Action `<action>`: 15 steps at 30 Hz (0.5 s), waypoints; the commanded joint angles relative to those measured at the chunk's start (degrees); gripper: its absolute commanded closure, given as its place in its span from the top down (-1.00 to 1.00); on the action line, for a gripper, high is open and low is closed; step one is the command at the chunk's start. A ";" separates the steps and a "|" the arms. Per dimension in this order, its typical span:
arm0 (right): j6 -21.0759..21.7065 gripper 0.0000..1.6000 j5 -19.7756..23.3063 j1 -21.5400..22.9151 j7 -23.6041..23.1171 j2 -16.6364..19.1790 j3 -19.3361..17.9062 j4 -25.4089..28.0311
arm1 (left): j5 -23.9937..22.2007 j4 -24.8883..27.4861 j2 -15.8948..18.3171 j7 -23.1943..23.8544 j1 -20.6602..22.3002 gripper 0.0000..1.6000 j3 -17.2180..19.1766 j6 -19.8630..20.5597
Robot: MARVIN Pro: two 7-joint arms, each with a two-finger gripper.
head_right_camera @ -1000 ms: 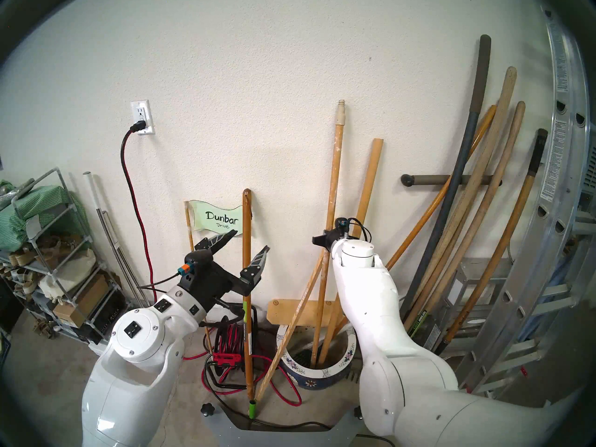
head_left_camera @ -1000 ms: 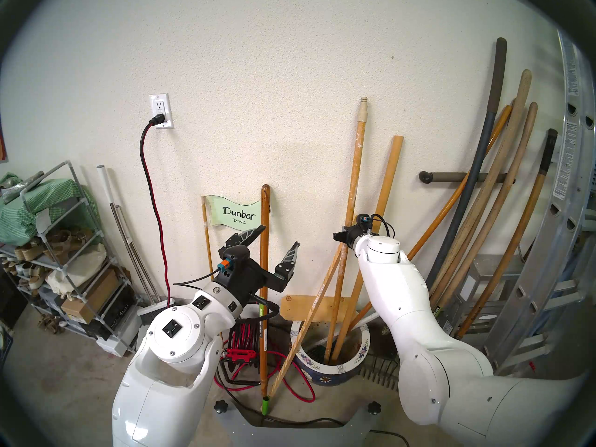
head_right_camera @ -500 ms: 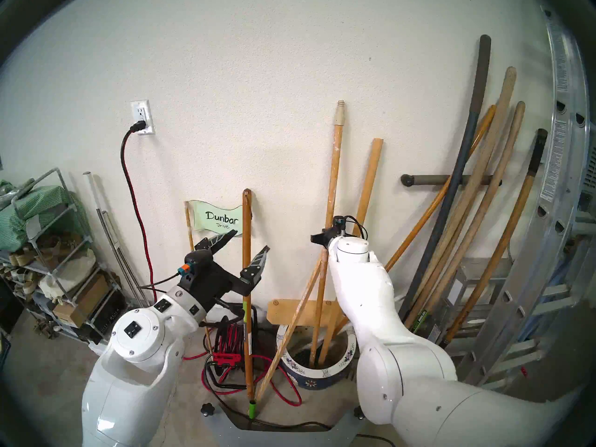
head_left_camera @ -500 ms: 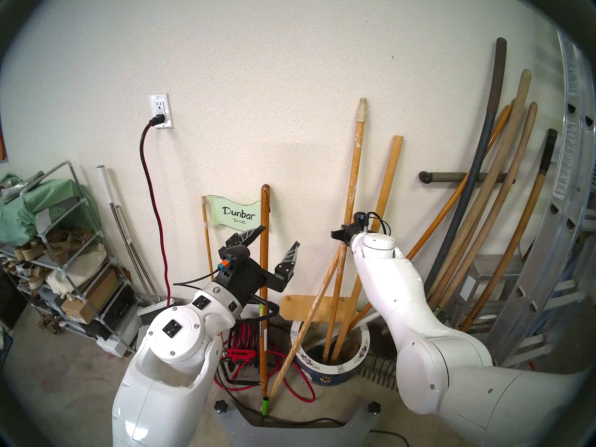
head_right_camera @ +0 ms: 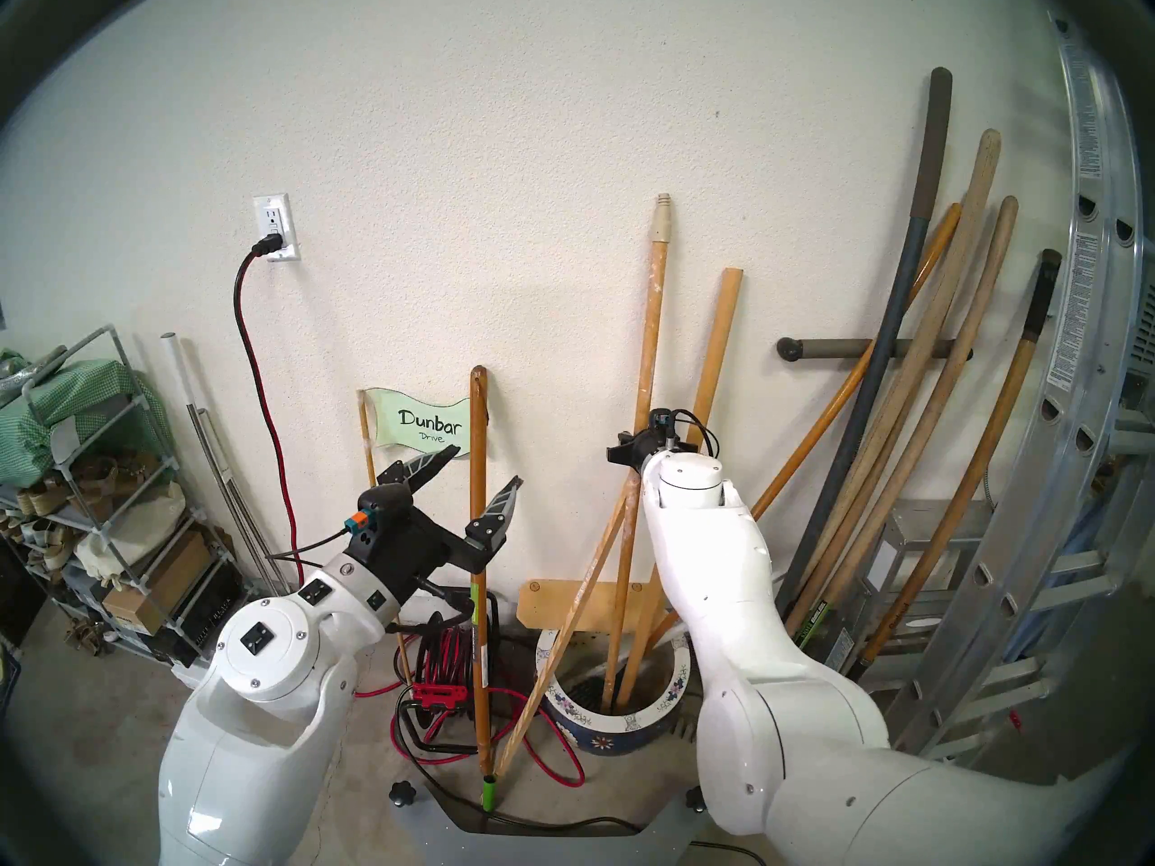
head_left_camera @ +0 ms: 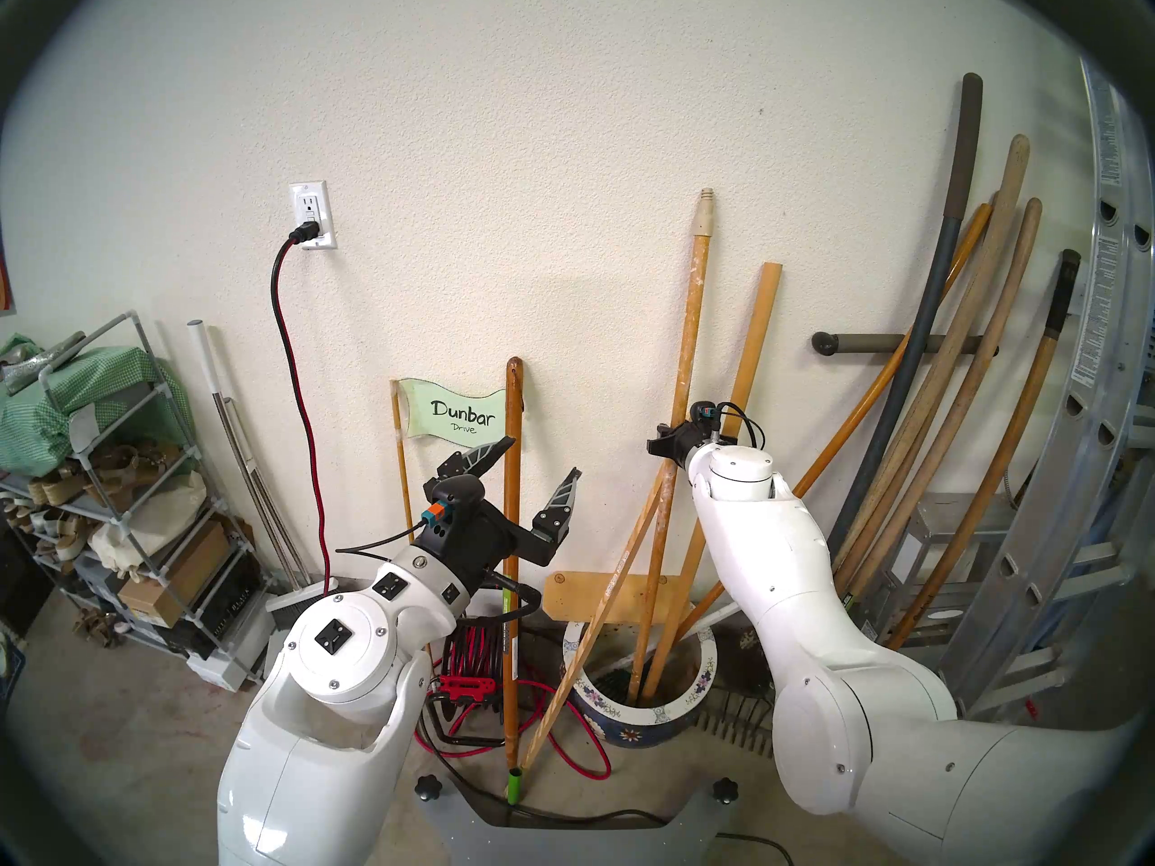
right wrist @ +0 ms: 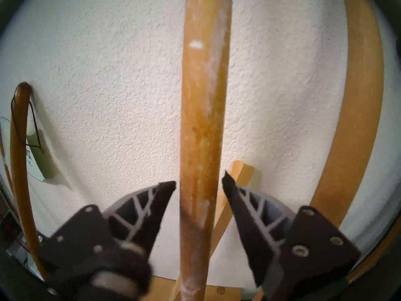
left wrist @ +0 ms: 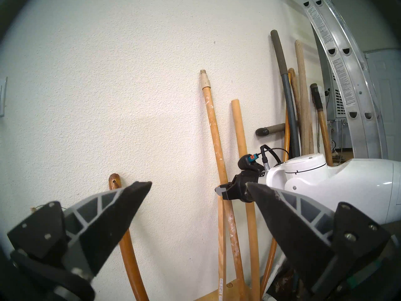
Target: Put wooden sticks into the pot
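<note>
the right gripper point(right wrist: 198, 183) sits with its fingers point(right wrist: 152, 209) spread to either side of the paint-flecked handle point(right wrist: 201, 120), a thin gap on each side, released rather than clenched. behind that handle a thin square stick point(right wrist: 236, 185) slants across, and the smooth dowel point(right wrist: 355, 120) curves past on the right against the wall point(right wrist: 108, 66). the left gripper point(head_left_camera: 528, 465) hangs apart to the left with its fingers point(left wrist: 112, 209) wide open on nothing, an orange-brown pole point(head_left_camera: 512, 533) standing just behind them. from the head, the paint-flecked handle and the dowel both stand with their lower ends in the pot point(head_left_camera: 625, 718), tops leaning on the wall, while the thin square stick leans from the floor across the pot's rim up to the handle; whether it touches the rim cannot be told. a coiled red cord reel point(head_left_camera: 475, 658) sits just left of the pot, a "dunbar drive" sign point(head_left_camera: 459, 416) behind it, a bundle of tool handles point(head_left_camera: 975, 377) and a ladder point(head_left_camera: 1062, 533) well to the right. only the right wrist view shows the gap at the fingers; in the head views the wrist hides them. the left wrist view shows the right gripper side-on, at the handle.
</note>
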State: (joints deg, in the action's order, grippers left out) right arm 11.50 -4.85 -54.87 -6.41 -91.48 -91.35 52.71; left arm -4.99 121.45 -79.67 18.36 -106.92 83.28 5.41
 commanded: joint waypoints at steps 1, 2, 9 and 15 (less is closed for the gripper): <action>1.26 0.76 0.21 -3.42 -0.82 0.61 -0.35 5.59 | 0.00 0.01 0.00 -0.01 0.00 1.00 0.01 0.00; 1.39 0.81 0.19 -3.67 -0.88 0.66 -0.39 5.99 | 0.00 0.01 0.00 -0.01 0.00 1.00 0.01 0.00; 1.81 1.00 0.18 -6.52 -1.99 0.91 -0.73 11.03 | 0.00 0.01 0.00 -0.01 0.00 1.00 0.01 0.00; 0.84 1.00 1.91 -8.95 -4.71 1.17 -1.51 16.42 | 0.00 0.01 0.00 -0.01 0.00 1.00 0.01 0.00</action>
State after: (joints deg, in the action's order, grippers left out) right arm 13.57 -4.46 -60.87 -9.13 -90.26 -92.33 63.55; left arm -4.99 121.45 -79.67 18.36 -106.92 83.28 5.41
